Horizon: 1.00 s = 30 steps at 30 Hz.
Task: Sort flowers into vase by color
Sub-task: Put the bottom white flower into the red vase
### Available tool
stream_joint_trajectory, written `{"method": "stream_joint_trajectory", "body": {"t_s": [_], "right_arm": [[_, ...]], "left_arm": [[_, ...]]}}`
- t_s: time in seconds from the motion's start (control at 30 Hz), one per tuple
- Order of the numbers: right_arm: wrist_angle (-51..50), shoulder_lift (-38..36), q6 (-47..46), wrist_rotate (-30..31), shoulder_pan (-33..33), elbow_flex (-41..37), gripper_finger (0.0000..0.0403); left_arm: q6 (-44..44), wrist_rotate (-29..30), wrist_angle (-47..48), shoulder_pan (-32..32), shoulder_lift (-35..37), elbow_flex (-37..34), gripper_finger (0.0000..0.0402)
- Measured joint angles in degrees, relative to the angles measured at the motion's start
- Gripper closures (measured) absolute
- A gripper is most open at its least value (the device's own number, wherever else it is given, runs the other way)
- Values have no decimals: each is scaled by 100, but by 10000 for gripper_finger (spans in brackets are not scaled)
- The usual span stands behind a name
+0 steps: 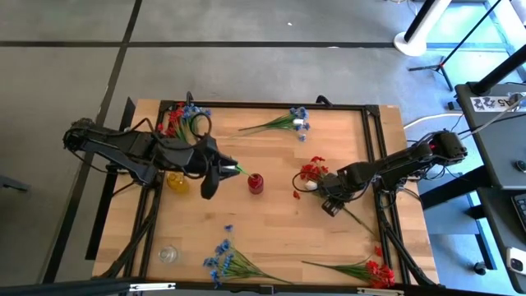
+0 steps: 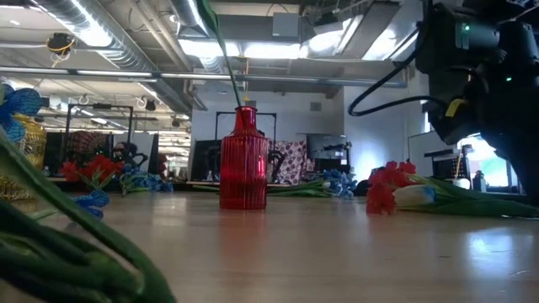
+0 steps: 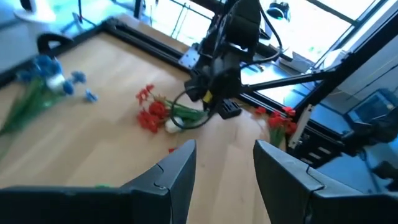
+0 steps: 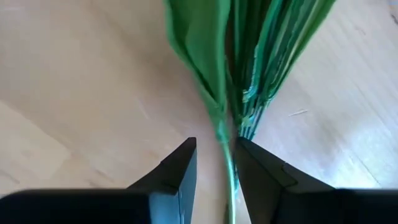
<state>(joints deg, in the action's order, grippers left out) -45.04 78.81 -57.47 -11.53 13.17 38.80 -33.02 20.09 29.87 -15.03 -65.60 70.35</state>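
A red ribbed vase (image 1: 256, 182) (image 2: 243, 160) stands mid-table. A thin green stem (image 2: 226, 59) sticks up out of its mouth and leans toward my left gripper (image 1: 222, 176) (image 3: 225, 155). That gripper hovers just left of the vase, open, with nothing between its fingers. The stem's upper end is hidden. A sprig with red blooms (image 1: 312, 171) (image 2: 384, 187) and a white bloom (image 2: 417, 195) lies right of the vase. My right gripper (image 1: 331, 203) (image 4: 216, 152) is part open about its stem. My right gripper has the sprig's thin bare stem (image 4: 223, 134) between its two parted fingers, not yet pinched, just below where the green leaves (image 4: 261, 43) fan out. The fingers come from above, pointing steeply down, and lie across the stem. The blooms rest on the table; the stem's free end (image 1: 366, 226) trails toward the near right.
A yellow vase (image 1: 177, 182) stands under the left arm and a clear vase (image 1: 168, 255) near the front left. Loose sprigs lie about: red and blue ones at the far left (image 1: 182, 119), blue at the far middle (image 1: 289, 122) and near middle (image 1: 226, 260), red near right (image 1: 371, 270).
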Motion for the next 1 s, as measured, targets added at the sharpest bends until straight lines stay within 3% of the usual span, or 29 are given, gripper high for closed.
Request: {"method": "stream_joint_trajectory", "body": {"t_s": [0.17, 0.37, 0.5, 1.0], "right_arm": [[11, 0, -9, -260, 0, 31, 292], [13, 83, 207, 258, -2, 31, 292], [174, 248, 267, -35, 3, 33, 292], [-36, 275, -399, -262, 795, 329, 292]], "left_arm": [[302, 207, -5, 0, 0, 0, 246], [562, 450, -2, 0, 0, 0, 246], [677, 532, 0, 0, 0, 0, 246], [963, 537, 6, 0, 0, 0, 246]]}}
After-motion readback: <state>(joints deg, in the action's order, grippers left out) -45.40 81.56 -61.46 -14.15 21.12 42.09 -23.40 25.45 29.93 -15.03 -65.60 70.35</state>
